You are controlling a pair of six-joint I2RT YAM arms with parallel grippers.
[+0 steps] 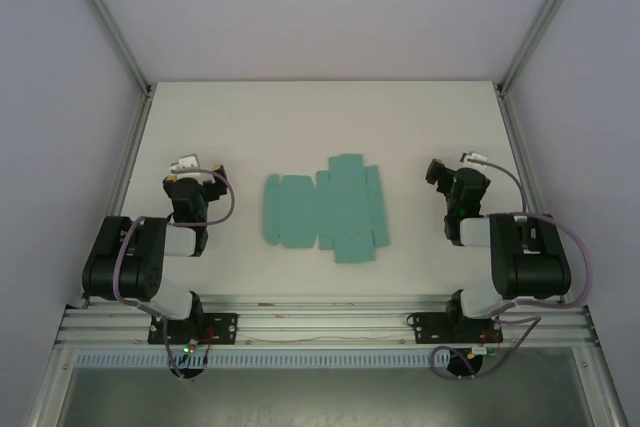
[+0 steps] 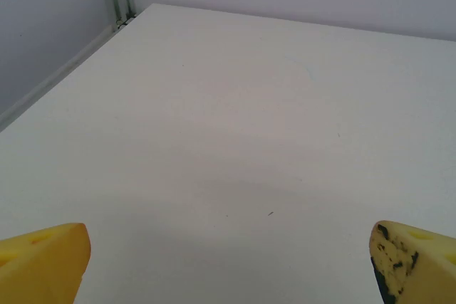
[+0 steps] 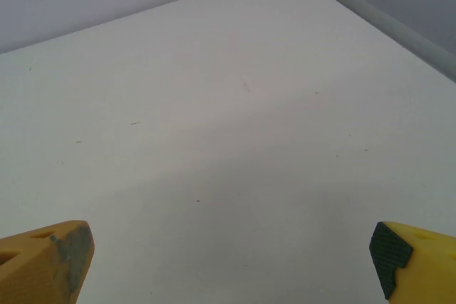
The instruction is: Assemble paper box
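We count one paper box (image 1: pixel 325 209): a flat teal-green die-cut sheet with its flaps spread, lying on the white table (image 1: pixel 300 117) midway between the arms and touched by neither. We count two arms, each folded back on itself above its base at the near edge. The left arm (image 1: pixel 135 262) sits left of the sheet and the right arm (image 1: pixel 525 257) right of it, both well apart from the card. The left gripper (image 2: pixel 228 261) stands wide, its two yellow fingers (image 2: pixel 46 261) at the lower corners of the wrist view over bare table, holding nothing. The right gripper (image 3: pixel 229 261) is equally wide and empty, its yellow fingers (image 3: pixel 43 265) likewise apart above bare table
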